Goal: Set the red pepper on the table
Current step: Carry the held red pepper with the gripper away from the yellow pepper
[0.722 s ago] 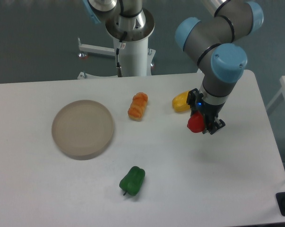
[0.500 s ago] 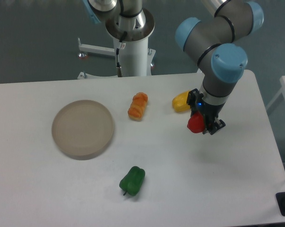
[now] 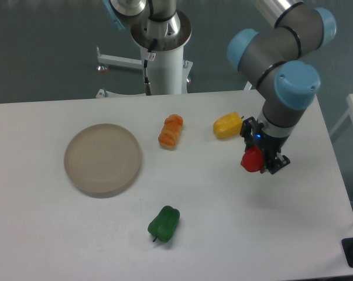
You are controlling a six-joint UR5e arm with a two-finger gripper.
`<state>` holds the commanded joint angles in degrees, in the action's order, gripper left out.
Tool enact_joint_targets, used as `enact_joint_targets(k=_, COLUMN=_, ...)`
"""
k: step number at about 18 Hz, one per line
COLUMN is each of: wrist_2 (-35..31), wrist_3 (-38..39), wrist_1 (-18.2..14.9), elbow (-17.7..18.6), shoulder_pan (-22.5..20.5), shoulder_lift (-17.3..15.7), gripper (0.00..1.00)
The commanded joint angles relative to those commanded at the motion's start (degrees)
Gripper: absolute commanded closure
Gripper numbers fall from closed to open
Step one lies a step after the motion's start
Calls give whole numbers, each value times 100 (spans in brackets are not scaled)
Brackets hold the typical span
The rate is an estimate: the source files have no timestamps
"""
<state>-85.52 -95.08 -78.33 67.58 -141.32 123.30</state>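
White counter (image 3: 235,234) carries a plate and three other peppers, while the tool (image 3: 261,159), closed on the red pepper (image 3: 252,159), holds it above bare counter near the yellow pepper (image 3: 228,126), so lowering and release seem left.

Gripper (image 3: 263,164) clamped on red pepper (image 3: 252,159), over right part of table (image 3: 235,234). Bare white surface directly below and to right, front-right wide open too. Nearest obstacle: yellow pepper (image 3: 228,125), just up-left of gripper. Orange pepper (image 3: 171,131) farther left, mid-table. Green pepper (image 3: 164,223) front centre, well apart. Round beige plate (image 3: 102,159) far left. Robot base column (image 3: 163,55) behind table's back edge.
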Motion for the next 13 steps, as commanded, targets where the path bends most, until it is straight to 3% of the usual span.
enact_joint_targets(k=5, wrist_2=-35, wrist_3=-398, wrist_1=352, elbow=88, shoulder_pan=-317, shoulder_lift=325, gripper=82)
enact_joint_targets(k=6, wrist_2=-35, wrist_3=-398, wrist_1=440, elbow=219, shoulder_pan=-326, shoulder_lift=335, gripper=82)
enact_joint_targets(k=8, wrist_2=-35, wrist_3=-441, wrist_1=816, elbow=903, shoulder_pan=-352, shoulder_lift=212, gripper=82)
enact_joint_targets(k=10, wrist_2=-35, wrist_3=-555, wrist_1=1126, elbow=1186, shoulder_pan=-431, shoulder_lift=150, gripper=81)
enact_joint_targets(k=13, wrist_2=-44, wrist_3=-836, wrist_1=1162, elbow=1520, shoulder_pan=-510, shoulder_lift=10, gripper=79)
